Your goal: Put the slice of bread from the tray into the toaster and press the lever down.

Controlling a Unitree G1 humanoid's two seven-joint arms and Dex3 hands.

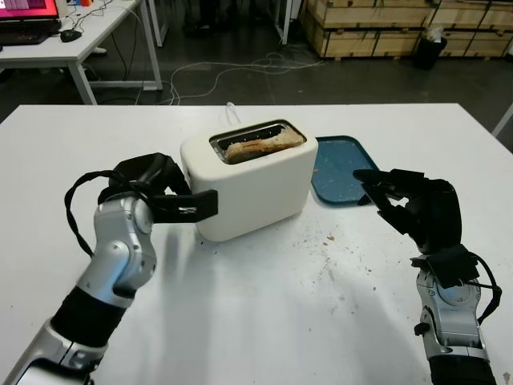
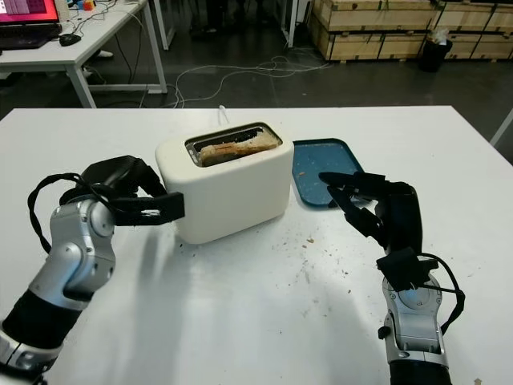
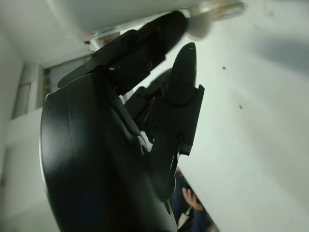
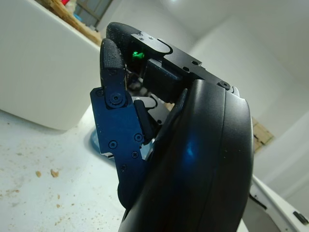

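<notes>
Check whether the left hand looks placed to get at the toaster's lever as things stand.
Probably yes. The left hand is already at the toaster's near end, fingers against its wall, with nothing between them. The lever sits just past the fingertips. The bread is in the slot; the right hand is off by the tray.

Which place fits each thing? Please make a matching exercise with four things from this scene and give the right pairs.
Things:
1. bread
2. tray
3. left hand
4. right hand

Places:
A. over the table, in front of the tray
B. in the toaster slot
C. at the toaster's end
D. on the table, beside the toaster, holding nothing

Pairs: 1-B, 2-D, 3-C, 4-A
</notes>
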